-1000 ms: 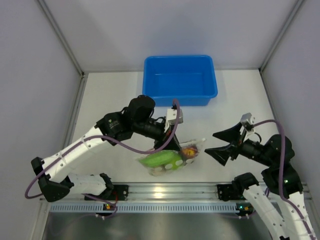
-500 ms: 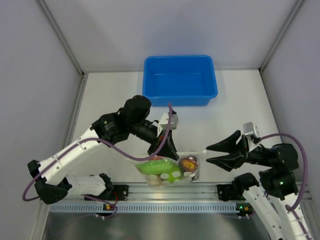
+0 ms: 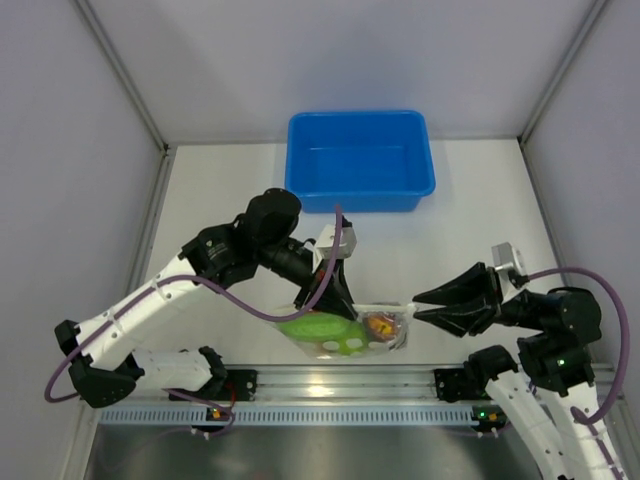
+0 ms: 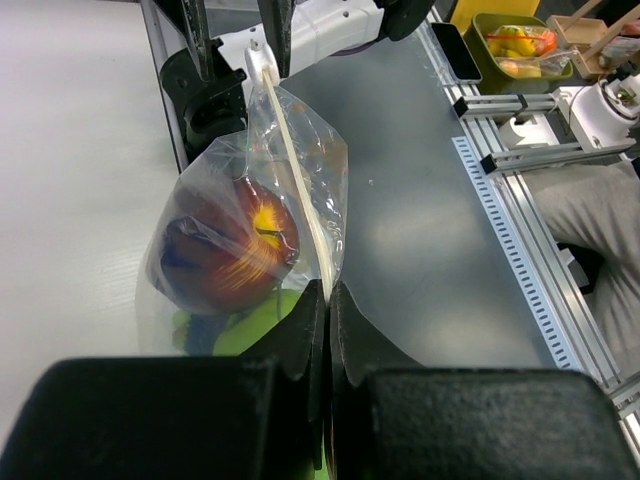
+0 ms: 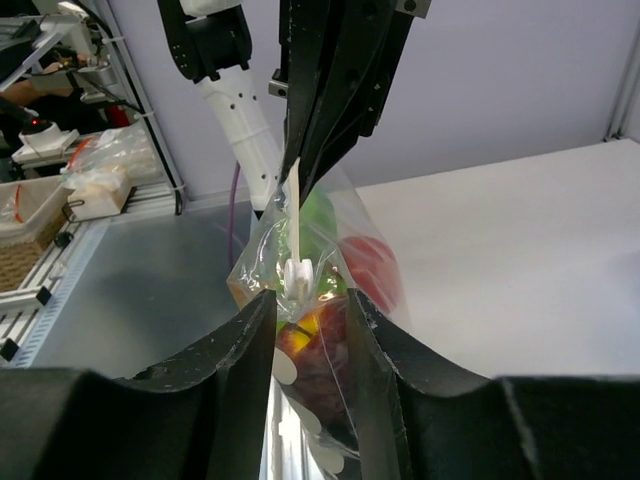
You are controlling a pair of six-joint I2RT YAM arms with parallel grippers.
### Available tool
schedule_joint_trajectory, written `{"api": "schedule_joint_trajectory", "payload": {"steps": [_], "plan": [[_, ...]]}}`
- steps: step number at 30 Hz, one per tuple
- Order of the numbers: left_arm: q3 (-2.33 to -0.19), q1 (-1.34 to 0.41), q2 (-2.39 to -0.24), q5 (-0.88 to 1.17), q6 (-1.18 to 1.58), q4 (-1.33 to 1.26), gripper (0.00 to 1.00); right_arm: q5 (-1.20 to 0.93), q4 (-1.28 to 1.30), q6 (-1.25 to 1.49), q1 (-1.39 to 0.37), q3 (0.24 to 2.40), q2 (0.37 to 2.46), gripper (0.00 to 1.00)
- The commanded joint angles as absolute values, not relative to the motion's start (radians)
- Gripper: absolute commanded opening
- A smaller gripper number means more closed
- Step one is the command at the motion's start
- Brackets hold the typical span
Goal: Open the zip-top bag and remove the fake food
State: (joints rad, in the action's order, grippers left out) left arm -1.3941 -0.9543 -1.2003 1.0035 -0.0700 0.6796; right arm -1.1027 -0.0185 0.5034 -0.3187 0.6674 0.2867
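**Top external:** The zip-top bag [image 3: 372, 335] hangs above the near table [image 3: 460, 220] edge, between the arms. The fake food [image 3: 318, 326] is inside it. The left gripper [image 3: 341, 306] is clamped on the bag's top edge. The right gripper [image 3: 418, 306] is at the bag's right corner. The blue bin [image 3: 360, 190] sits at the far side.

**Left wrist:** The left gripper [image 4: 328, 296] is pinched tight on the zip strip [image 4: 296, 170]. A maroon fruit [image 4: 225, 250] shows through the film.

**Right wrist:** The right gripper [image 5: 310, 312] is narrowly parted and straddles the white slider [image 5: 297, 272].

Left end effector [image 4: 328, 300] clamped tight; right end effector [image 5: 310, 305] level, jaws narrowly parted.
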Motion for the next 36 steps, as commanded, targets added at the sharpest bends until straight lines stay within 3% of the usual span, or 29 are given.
{"api": "schedule_joint_trajectory", "payload": {"steps": [1,10,20,23,28,33,36], "plan": [[-1.456,-0.951,-1.198,1.052,-0.089,0.634,0.0,-1.134,-0.14,0.54,-0.331,0.655,0.301,0.36],[-1.489,-0.951,-1.223,1.022,-0.074,0.632,0.0,-1.14,-0.167,0.565,-0.353,0.644,0.313,0.39],[-1.485,-0.954,-1.232,1.023,-0.041,0.578,0.0,-1.124,-0.192,0.574,-0.371,0.644,0.331,0.26],[-1.479,-0.954,-1.226,1.012,-0.028,0.555,0.0,-1.114,-0.193,0.574,-0.377,0.637,0.333,0.34],[-1.47,-0.954,-1.22,1.005,-0.012,0.528,0.0,-1.097,-0.201,0.575,-0.383,0.626,0.33,0.36],[-1.456,-0.954,-1.213,1.006,-0.003,0.491,0.0,-1.088,-0.218,0.583,-0.393,0.626,0.334,0.3],[-1.44,-0.954,-1.203,1.003,0.031,0.465,0.0,-1.085,-0.222,0.586,-0.394,0.626,0.339,0.16]]}}
